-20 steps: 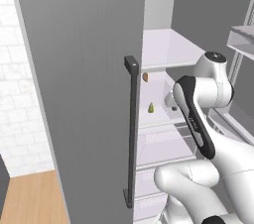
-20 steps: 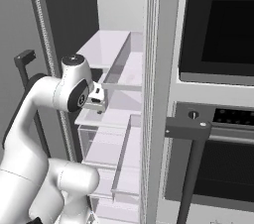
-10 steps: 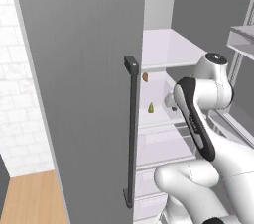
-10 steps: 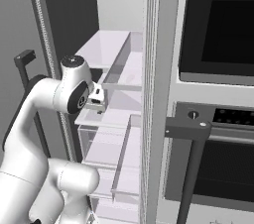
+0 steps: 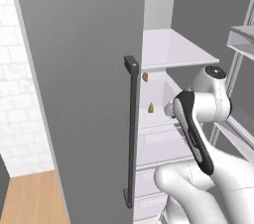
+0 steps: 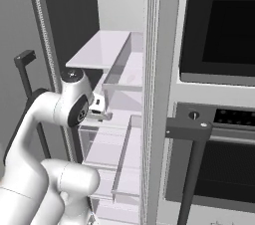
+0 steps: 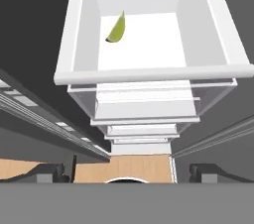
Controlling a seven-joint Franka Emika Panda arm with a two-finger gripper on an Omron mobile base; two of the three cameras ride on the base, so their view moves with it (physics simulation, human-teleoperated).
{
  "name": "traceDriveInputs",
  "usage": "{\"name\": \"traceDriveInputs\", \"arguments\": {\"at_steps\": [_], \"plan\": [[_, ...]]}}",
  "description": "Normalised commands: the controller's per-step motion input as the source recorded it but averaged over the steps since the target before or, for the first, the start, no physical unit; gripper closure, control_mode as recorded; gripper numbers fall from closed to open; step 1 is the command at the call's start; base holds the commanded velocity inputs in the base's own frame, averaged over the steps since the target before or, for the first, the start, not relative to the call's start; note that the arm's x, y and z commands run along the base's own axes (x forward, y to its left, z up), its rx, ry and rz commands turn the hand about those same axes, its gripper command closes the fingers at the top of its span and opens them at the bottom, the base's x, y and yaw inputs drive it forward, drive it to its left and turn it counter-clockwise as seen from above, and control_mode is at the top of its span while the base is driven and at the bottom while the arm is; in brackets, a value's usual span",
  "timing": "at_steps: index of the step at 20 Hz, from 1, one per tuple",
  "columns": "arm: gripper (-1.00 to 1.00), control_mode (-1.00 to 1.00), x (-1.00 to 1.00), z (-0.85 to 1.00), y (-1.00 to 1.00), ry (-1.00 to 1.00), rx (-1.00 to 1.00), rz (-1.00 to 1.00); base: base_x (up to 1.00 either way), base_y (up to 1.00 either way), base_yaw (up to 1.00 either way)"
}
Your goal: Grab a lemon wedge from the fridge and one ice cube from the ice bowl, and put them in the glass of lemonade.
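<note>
One lemon wedge (image 7: 115, 28) sits on a fridge (image 5: 89, 69) shelf (image 7: 149, 39) ahead and left of the gripper (image 7: 129, 171), fingers spread wide and empty; reach step, next advance and close.

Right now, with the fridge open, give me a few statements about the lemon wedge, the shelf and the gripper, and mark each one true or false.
1. The lemon wedge lies on a white fridge shelf. True.
2. The gripper is clamped on the lemon wedge. False: its fingertips stand wide apart at the bottom of the hand view, with nothing between them, and the wedge lies farther off on the shelf.
3. A small orange-brown lump sits higher in the fridge than the wedge. True.
4. The fridge doors are closed. False: the doors are swung open, showing the shelves and drawers inside.
5. An oven stack stands beside the fridge. True.
6. The wedge is bright red. False: it is yellow-green.
</note>
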Motion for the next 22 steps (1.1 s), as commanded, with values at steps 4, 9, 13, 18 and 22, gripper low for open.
{"name": "traceDriveInputs", "arguments": {"at_steps": [4, 9, 13, 18, 22], "plan": [[-1.0, -1.0, 0.31, -0.59, 0.0, 0.05, 0.0, 0.01, 0.0, 0.0, 0.0], [-1.0, -1.0, 0.75, -0.25, 0.06, 0.0, 0.0, 0.05, 0.0, 0.0, 0.0], [-1.0, -1.0, 0.7, 0.0, 0.08, 0.0, 0.0, 0.06, 0.0, 0.0, 0.0], [-1.0, -1.0, 0.87, 0.05, 0.14, 0.05, 0.0, 0.03, 0.0, 0.0, 0.0], [-1.0, -1.0, 0.53, 0.0, 0.2, 0.06, 0.0, 0.01, 0.0, 0.0, 0.0]]}}
